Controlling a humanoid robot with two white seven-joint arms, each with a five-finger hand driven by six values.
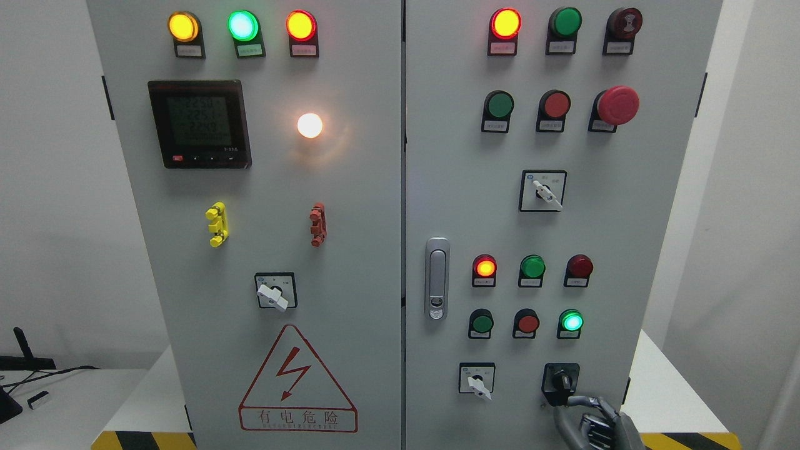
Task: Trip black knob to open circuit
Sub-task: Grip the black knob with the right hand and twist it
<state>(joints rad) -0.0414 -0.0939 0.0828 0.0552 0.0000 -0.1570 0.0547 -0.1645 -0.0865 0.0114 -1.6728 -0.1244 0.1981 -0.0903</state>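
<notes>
The black knob (560, 379) sits on a black square plate at the lower right of the grey cabinet's right door (625, 219). Its handle points roughly upward. My right hand (584, 412) rises from the bottom edge just below the knob. The grey fingers (562, 417) are loosely spread and hold nothing, with the fingertips close under the knob's plate. The left arm does not show.
A white selector switch (478, 382) lies left of the knob, with lit and unlit lamps (570, 321) above it. The door latch (437, 278) stands near the centre seam. The left door carries a meter (199, 123) and a warning triangle (295, 381).
</notes>
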